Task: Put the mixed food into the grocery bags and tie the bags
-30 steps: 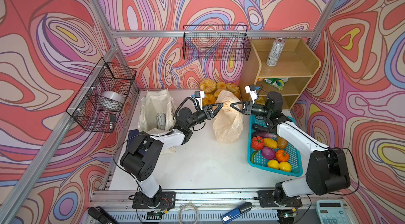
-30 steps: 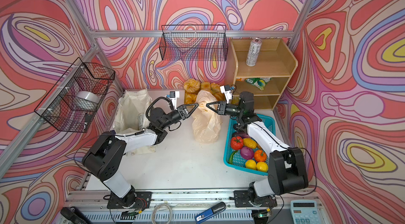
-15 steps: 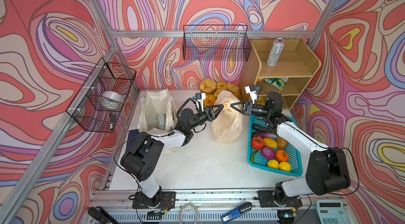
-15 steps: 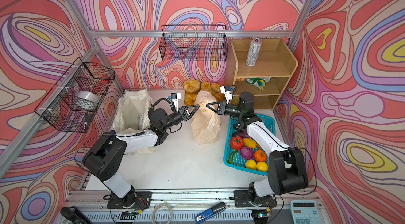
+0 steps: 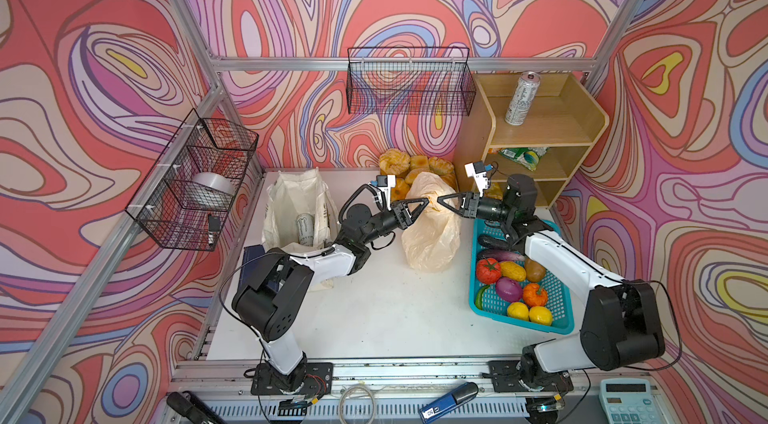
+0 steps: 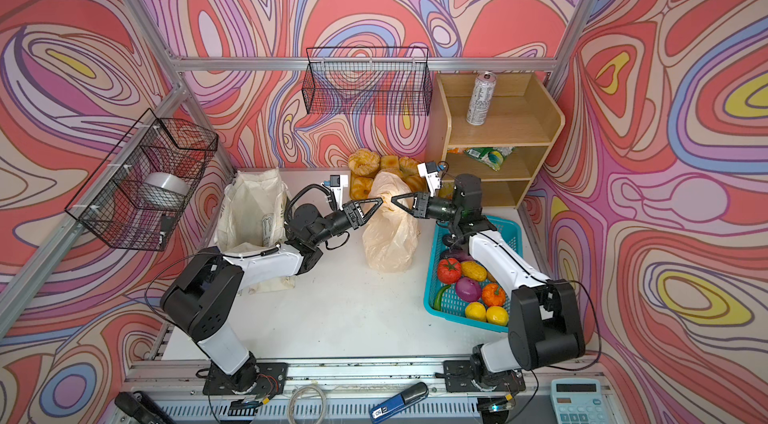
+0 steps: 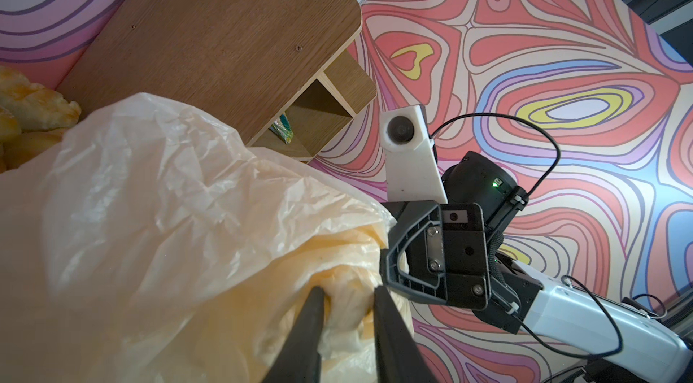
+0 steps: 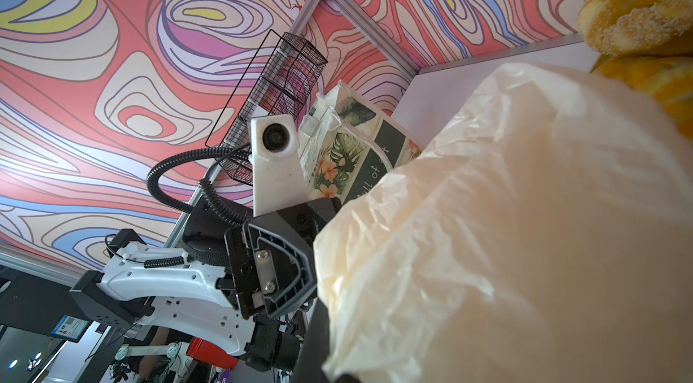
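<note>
1. The plastic bag (image 5: pixel 430 235), cream and translucent, is seen standing upright on the bench (image 5: pixel 374 310) in both top views. Its top is bunched between the two tools.
2. The left tool (image 5: pixel 424 201) is positioned at the bag's top, on the side facing the cloth tote (image 5: pixel 291 197). In the left wrist view its fingers (image 7: pixel 311 325) are closing on either side of a bunched fold of bag film, so the bag is not yet grasped.
3. The right tool (image 5: pixel 440 201) is set nearly tip to tip with it, on the bag's other side. Its jaws are clenched, with the bag's top edge pinched at the tip.
4. The tote is stood open, well apart from the bag and beyond the left arm. A drink can (image 5: pixel 306 226) is seen upright inside it.
5. The teal basket (image 5: pixel 561 318) is set just beside the bag, under the right arm. The lemons (image 5: pixel 517 310) are held at its end farthest from the bag. The eggplant (image 5: pixel 492 241) is held at the end nearest it, partly hidden by the arm.
6. The wooden shelf (image 5: pixel 552 127) is placed behind the bag, on the basket side. A second drink can (image 5: pixel 521 100) is stood on its top board and the snack packet (image 5: pixel 524 154) is laid on the level below.
7. The bread rolls (image 5: pixel 395 162) are piled directly behind the bag, by the wall.
</note>
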Action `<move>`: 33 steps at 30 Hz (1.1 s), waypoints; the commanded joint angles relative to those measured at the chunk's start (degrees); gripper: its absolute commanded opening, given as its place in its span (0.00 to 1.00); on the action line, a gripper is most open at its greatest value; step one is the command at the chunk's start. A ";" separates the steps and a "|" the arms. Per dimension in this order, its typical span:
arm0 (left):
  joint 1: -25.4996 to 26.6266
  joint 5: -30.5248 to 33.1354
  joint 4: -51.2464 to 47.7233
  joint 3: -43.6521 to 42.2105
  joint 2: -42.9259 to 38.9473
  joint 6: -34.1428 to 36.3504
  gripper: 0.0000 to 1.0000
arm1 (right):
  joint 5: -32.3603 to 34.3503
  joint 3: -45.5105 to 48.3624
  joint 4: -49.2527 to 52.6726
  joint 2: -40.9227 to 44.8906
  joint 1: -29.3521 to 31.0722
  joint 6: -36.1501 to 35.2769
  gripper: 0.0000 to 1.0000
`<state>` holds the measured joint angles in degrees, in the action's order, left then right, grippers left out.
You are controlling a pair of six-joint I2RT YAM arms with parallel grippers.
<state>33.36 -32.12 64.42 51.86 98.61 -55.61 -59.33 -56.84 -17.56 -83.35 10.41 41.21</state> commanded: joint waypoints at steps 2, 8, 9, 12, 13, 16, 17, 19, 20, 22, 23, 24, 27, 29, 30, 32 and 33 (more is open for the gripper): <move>0.39 -0.63 2.61 1.19 1.23 -0.46 0.14 | 0.54 0.94 -1.33 1.47 -0.22 -0.44 0.00; -0.84 2.09 7.87 -0.39 2.94 -3.00 0.00 | 1.58 -0.90 2.54 1.90 -0.30 -1.80 0.27; -1.44 1.65 9.54 -0.31 3.79 -4.53 0.00 | 3.30 -1.62 5.50 2.71 -0.60 -3.58 0.39; -2.95 0.34 12.56 -0.09 6.00 -7.40 0.00 | 9.08 -2.51 12.27 5.86 -3.12 -6.50 0.51; -3.25 -0.38 12.50 0.21 6.37 -7.66 0.00 | 10.77 -2.40 13.73 6.81 -4.44 -6.21 0.51; -3.71 -2.00 12.02 0.82 7.38 -7.69 0.00 | 17.57 -2.40 21.15 8.42 -7.19 -7.33 0.51; -3.87 -2.76 11.98 1.11 7.70 -7.84 0.00 | 20.25 -2.63 24.62 8.18 -7.56 -8.46 0.51; -3.94 -3.22 11.08 1.32 8.27 -7.94 0.00 | 23.04 -2.93 29.77 6.90 -7.67 -10.82 0.51; -3.95 -3.38 10.95 1.32 8.56 -7.84 0.00 | 23.16 -2.93 31.22 6.12 -7.63 -11.39 0.50; -3.94 -3.98 10.16 1.50 9.00 -7.69 0.00 | 23.23 -2.55 32.79 5.01 -7.57 -12.14 0.49; -3.92 -4.24 10.20 1.43 9.21 -7.73 0.00 | 23.07 -2.22 33.09 4.43 -7.52 -12.12 0.49; -3.97 -4.38 10.15 1.36 9.44 -7.69 0.00 | 23.26 -1.74 33.16 4.06 -7.36 -12.19 0.49; -3.94 -5.23 9.59 1.40 9.93 -7.23 0.00 | 23.50 -1.28 33.52 2.85 -6.34 -12.76 0.50; -3.92 -5.90 9.84 1.32 10.52 -7.20 0.00 | 24.48 -2.00 34.78 1.78 -4.78 -13.86 0.51; -3.91 -6.01 9.82 1.32 10.85 -7.30 0.00 | 24.98 -2.36 35.09 1.26 -3.79 -14.24 0.51; -3.94 -6.09 9.96 1.06 11.32 -7.31 0.00 | 25.46 -3.06 35.39 0.53 -1.21 -14.67 0.52; -3.92 -6.12 9.88 1.05 11.52 -7.31 0.00 | 25.86 -3.64 35.53 0.14 0.42 -15.00 0.52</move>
<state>29.52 -36.56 71.61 51.88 108.71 -62.81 -35.22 -58.83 16.08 -82.11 7.46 28.49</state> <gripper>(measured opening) 0.047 0.520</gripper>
